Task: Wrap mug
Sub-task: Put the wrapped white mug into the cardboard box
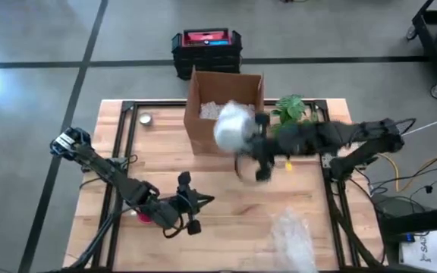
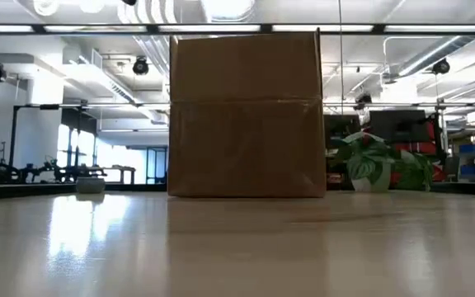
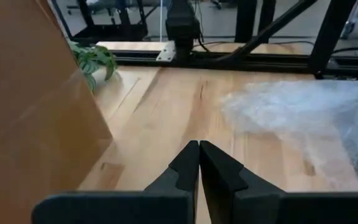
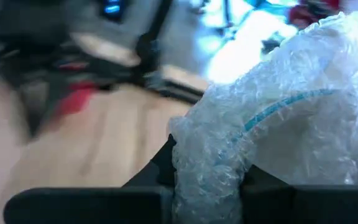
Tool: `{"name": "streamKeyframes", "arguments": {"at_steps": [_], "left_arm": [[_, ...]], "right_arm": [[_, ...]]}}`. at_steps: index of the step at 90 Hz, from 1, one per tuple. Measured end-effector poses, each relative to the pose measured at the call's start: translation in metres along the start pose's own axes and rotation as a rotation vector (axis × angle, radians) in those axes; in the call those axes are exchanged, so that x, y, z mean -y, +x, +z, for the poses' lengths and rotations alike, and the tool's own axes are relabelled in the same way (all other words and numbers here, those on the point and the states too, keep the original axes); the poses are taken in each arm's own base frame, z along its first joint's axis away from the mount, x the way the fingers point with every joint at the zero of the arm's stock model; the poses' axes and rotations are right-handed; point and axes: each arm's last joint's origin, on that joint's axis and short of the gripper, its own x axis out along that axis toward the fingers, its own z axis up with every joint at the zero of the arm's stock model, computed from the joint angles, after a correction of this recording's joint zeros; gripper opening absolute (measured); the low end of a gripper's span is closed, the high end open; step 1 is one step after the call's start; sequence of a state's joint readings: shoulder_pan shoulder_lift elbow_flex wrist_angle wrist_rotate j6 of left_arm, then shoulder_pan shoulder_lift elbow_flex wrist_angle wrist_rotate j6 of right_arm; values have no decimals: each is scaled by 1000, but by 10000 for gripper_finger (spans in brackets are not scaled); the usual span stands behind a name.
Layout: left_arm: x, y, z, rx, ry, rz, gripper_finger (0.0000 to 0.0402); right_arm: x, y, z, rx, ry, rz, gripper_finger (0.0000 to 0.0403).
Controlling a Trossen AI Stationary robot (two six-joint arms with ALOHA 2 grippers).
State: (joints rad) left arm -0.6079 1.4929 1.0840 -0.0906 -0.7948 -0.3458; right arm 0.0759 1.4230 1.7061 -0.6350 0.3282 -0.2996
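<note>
Mug (image 1: 232, 127) swathed in bubble wrap, clamped in right claw (image 1: 247, 144); left claw (image 1: 196, 203) fingers together.

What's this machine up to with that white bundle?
The right gripper is holding a bubble-wrapped bundle, presumably the mug, in the air by the open cardboard box. The left gripper waits with fingers closed over the table's near side. A loose sheet of bubble wrap lies nearby.
</note>
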Motion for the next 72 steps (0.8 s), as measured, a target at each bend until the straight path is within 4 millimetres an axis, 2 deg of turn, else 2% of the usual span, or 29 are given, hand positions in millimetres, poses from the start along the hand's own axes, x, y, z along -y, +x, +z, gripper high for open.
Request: {"name": "streamKeyframes", "arguments": {"at_steps": [12,18,32,44,72], "left_arm": [[0,3,-2,-5,-5,6,0],[-1,4,-1,-5,-10,10,0],[-2,6,-2,-6,-22,16,0],[-3,7,-1,-7,-33,22,0],[-4,7,-1,-9,-31,25,0]], "right_arm": [[61,23,-9,-48,133,-100,33],[88,41,-17,-76,231,-86,33],[132,78,-44,-212,406,-4,33],[143,112,-74,-402,466,35,33],[130,158,-114,-619,508,156,33]]}}
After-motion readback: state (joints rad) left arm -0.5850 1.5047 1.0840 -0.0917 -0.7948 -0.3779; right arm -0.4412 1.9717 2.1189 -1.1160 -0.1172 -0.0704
